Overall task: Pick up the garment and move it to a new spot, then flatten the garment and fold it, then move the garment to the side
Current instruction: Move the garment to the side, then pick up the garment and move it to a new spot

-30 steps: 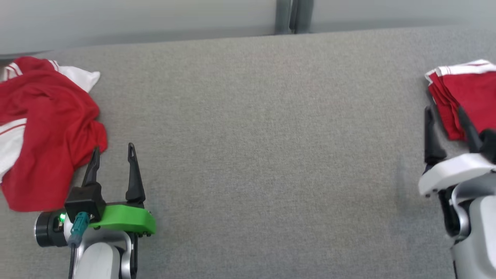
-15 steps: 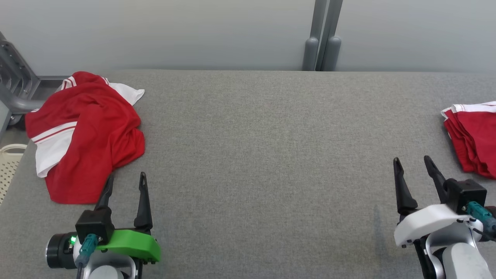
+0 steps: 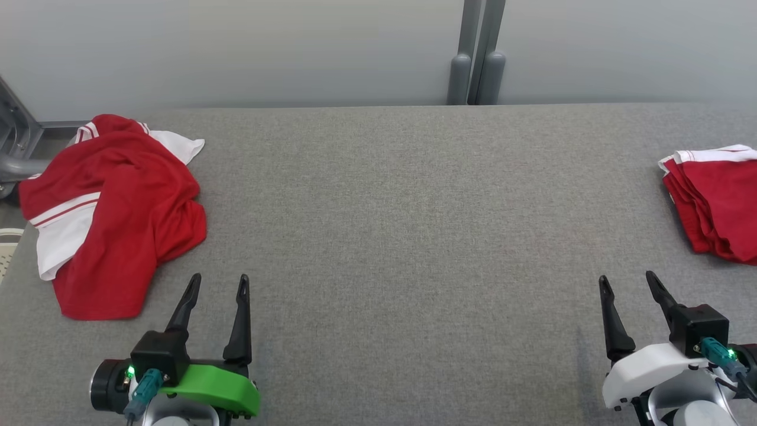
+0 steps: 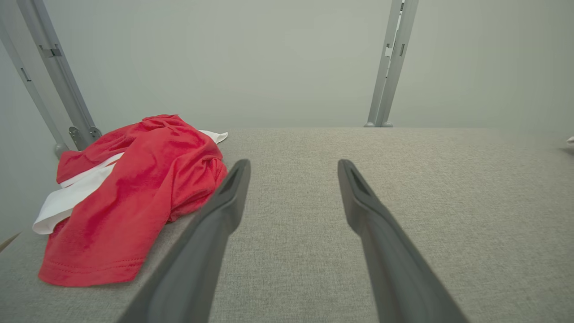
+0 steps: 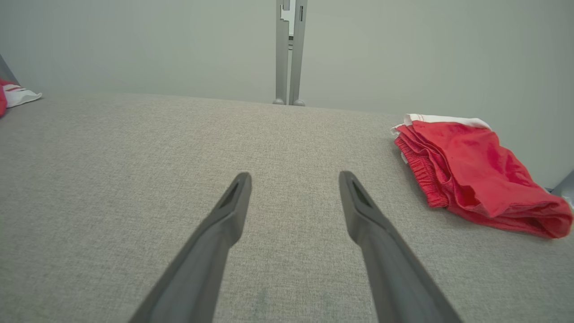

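Evidently the job is done, the folded garment lying at the right end; a second, crumpled red-and-white garment (image 3: 112, 213) lies at the desk's (image 3: 402, 236) left end, just beyond the left jaws. Both pairs of jaws stand spread and empty. Next, both hands likely just stay at rest.

This looks like a robot test lab. A broad bench (image 3: 390, 236) covered in plain grey fabric stands against bare pale partition walls (image 3: 236, 53) beyond the fingers (image 3: 240, 319). A grey metal post (image 3: 476, 59) joins the walls, and slanted metal framing (image 4: 54, 76) stands further left.
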You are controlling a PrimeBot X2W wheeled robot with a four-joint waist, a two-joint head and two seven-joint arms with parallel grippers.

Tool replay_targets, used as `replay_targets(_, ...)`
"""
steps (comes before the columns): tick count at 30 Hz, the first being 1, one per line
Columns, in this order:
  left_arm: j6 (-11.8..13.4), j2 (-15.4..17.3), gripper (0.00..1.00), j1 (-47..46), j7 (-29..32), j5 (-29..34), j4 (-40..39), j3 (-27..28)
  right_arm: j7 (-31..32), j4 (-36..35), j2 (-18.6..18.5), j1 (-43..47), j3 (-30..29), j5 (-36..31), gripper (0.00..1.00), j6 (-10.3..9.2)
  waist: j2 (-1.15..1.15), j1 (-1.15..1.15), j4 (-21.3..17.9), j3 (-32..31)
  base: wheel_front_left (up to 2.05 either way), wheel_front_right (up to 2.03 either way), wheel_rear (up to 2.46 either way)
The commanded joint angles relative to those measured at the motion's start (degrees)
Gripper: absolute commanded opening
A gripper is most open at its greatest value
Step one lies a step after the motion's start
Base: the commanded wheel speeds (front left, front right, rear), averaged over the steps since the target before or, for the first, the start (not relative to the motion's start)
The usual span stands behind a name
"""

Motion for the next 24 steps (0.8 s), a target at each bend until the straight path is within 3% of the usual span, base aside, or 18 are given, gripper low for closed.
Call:
replay_targets(1, -0.4, -0.1, 1.00, 0.5, 0.0, 0.5, -0.2, 0.4, -0.4, -0.4, 0.1, 0.1, 0.0, -0.3, 1.00, -0.09, 0.00, 0.00, -0.2, 0.3, 0.00, 0.00, 0.00)
replay_targets(17, -1.4, -0.8, 1.00, -0.7, 0.0, 1.2, 0.1, 1.3, -1.4, -0.6, 0.3, -0.7, 0.0, -0.5, 1.00, -0.09, 0.00, 0.00, 0.7, 1.4, 0.00, 0.00, 0.00)
replay_targets(24, -1.3, -1.3, 1.00, -0.5, 0.0, 1.6, -0.1, 1.8, -0.9, -0.8, 0.3, -0.2, 0.4, -0.5, 1.00, -0.09, 0.00, 0.00, 2.8, 1.4, 0.00, 0.00, 0.00)
